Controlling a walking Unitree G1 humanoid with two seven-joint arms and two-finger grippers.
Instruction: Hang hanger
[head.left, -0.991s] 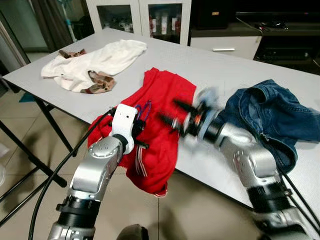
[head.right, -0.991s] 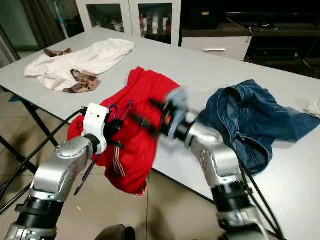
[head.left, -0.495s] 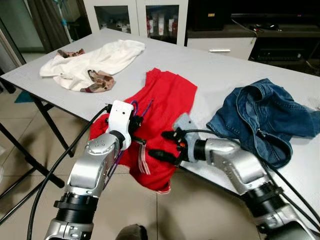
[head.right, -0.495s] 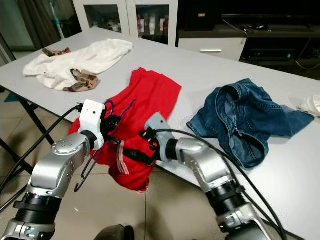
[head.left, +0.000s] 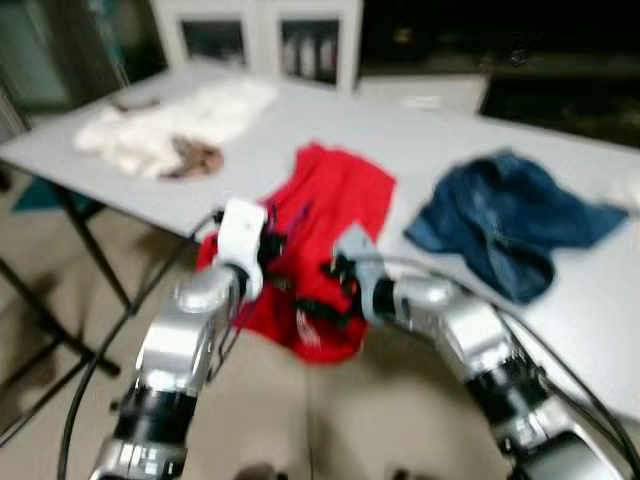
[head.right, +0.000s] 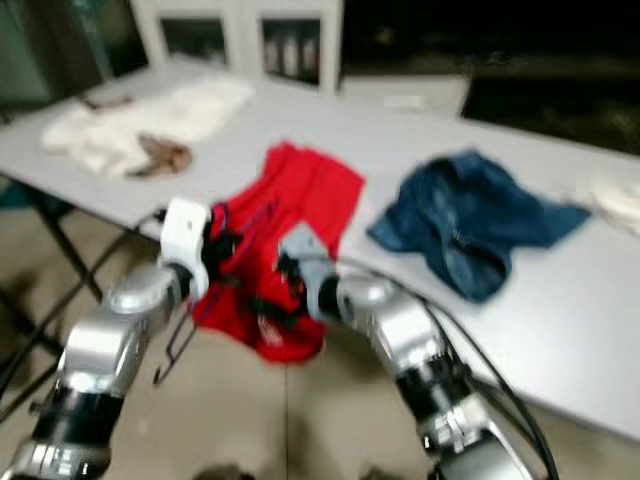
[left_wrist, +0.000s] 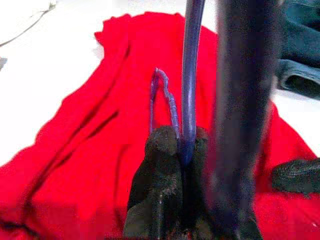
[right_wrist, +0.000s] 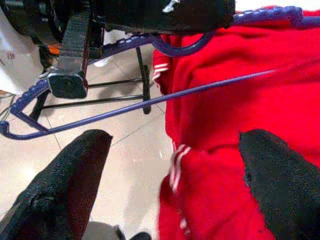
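Note:
A purple wire hanger (left_wrist: 190, 75) is pinched between the fingers of my left gripper (left_wrist: 181, 142), which is shut on it just off the table's front edge. The hanger's lower frame (head.right: 180, 345) dangles below my left arm. A red garment (head.left: 340, 200) lies on the grey table (head.left: 430, 140) and droops over that edge. Part of the hanger rests against the red cloth. My right gripper (head.left: 325, 290) stands open at the hanging red cloth, close beside the left gripper (head.left: 270, 250). Its two fingers spread wide in the right wrist view, with red cloth (right_wrist: 240, 100) and hanger wire (right_wrist: 150, 102) beyond them.
Blue jeans (head.left: 500, 215) lie crumpled on the table to the right of the red garment. A white garment (head.left: 170, 125) lies at the far left of the table. Tiled floor and black table legs (right_wrist: 142, 75) are below. Cabinets stand behind the table. Both eye views are blurred.
The whole picture has shifted and blurred, so the camera has moved. My right gripper has come down from above the red garment to its hanging edge, nearer the left gripper.

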